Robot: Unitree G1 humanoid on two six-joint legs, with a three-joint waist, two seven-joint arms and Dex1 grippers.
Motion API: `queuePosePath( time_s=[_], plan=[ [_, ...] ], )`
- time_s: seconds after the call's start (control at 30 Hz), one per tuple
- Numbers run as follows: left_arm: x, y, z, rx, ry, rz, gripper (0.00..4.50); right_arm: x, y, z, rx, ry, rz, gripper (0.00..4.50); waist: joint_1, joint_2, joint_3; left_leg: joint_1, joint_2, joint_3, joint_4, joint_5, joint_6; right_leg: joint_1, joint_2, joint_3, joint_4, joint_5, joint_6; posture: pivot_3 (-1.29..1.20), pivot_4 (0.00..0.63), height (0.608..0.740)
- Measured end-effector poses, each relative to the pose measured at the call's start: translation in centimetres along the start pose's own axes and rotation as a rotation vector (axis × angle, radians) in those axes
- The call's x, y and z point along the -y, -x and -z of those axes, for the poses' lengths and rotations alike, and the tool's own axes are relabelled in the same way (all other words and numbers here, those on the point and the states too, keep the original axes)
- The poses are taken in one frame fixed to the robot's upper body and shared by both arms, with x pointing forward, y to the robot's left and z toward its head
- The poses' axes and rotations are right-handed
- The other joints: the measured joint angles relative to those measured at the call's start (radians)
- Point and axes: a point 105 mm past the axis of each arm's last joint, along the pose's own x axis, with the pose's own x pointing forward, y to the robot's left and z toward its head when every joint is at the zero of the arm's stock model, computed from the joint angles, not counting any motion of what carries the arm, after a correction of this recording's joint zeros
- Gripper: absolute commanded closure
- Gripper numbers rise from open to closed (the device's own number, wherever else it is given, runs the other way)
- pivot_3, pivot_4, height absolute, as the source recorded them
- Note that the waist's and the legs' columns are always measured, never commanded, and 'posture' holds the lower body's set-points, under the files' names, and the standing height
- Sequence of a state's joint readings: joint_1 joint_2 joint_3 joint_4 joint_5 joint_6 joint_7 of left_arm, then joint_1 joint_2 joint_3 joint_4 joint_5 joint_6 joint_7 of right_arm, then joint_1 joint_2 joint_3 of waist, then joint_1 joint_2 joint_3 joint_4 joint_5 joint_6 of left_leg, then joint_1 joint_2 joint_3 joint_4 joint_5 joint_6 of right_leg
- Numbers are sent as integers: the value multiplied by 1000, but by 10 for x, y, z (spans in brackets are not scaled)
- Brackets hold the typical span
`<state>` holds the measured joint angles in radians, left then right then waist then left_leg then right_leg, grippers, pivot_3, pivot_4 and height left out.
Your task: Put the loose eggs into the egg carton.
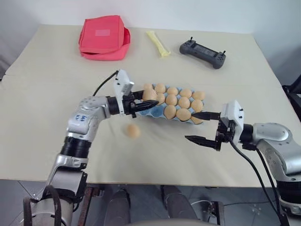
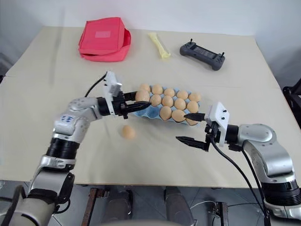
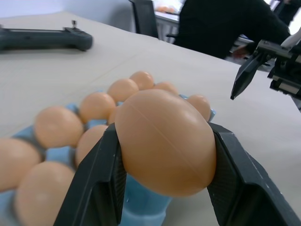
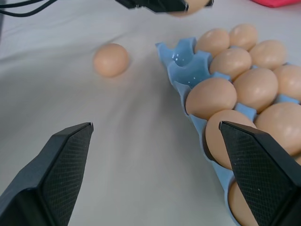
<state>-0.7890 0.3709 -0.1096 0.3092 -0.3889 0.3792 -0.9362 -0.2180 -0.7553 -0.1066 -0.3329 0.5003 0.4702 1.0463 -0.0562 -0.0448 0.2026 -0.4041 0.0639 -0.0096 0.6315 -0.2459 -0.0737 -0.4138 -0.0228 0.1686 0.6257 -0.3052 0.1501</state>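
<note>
My left gripper is shut on one tan-orange egg and holds it level, just above the left end of the light blue egg carton. Two cups at that end look empty, and several eggs fill the other cups. Another loose egg lies on the table in front of the carton's left end, below my left gripper. At the carton's right front corner my right gripper stands open with nothing between its fingers, pointing left toward the carton.
At the far side of the table lie a red fabric pouch, a yellow strip and a black handheld controller. A person in dark clothes sits beyond the table. The table's front edge runs close under both arms.
</note>
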Motion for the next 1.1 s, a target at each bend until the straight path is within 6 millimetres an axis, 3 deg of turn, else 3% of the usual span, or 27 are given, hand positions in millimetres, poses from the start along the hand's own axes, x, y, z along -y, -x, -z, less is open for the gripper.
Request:
queuePosePath(
  time_s=[0.13, 0.4, 0.63, 0.7, 0.83, 1.1],
  plan=[
    [-9, -9, 8, -21, -12, -14, 2562, -2, 6, 3, -12, -8, 37, 0, 2, 0, 0, 0, 0, 0, 1, 0, 0, 0, 0, 0, 0, 0, 1, 0, 150, 740],
    [-10, -19, 18, -18, 15, -5, 18, -3, 11, 3, -18, -13, 71, 0, 3, 0, 0, 0, 0, 0, 0, 0, 0, 0, 0, 0, 0, 0, 1, 0, 150, 740],
    [-11, -11, 7, -3, -7, -18, 18, 2, 8, -6, -3, 17, 59, 0, 2, 0, 0, 0, 0, 0, 0, 0, 0, 0, 0, 0, 1, 0, 1, 0, 150, 740],
    [-13, 2, -1, 2, -56, -47, 18, 3, 6, -6, -4, 14, 40, 0, -1, 0, 0, 0, 0, 0, 0, 0, 0, 0, 0, 0, 1, 0, 1, 0, 150, 740],
    [-17, 48, -6, -39, -91, -170, 18, 6, 5, -3, -9, -2, 25, 0, -3, 0, 0, 1, 1, -1, -1, 0, 0, 0, 0, 0, 2, 0, 0, 0, 150, 740],
    [4, 155, 34, -242, 48, -371, 18, 11, 2, -4, -2, 1, -13, 0, -4, 0, 0, 1, 1, 0, 0, 0, 0, 0, -1, 0, 2, -1, -1, 0, 150, 740]
  ],
)
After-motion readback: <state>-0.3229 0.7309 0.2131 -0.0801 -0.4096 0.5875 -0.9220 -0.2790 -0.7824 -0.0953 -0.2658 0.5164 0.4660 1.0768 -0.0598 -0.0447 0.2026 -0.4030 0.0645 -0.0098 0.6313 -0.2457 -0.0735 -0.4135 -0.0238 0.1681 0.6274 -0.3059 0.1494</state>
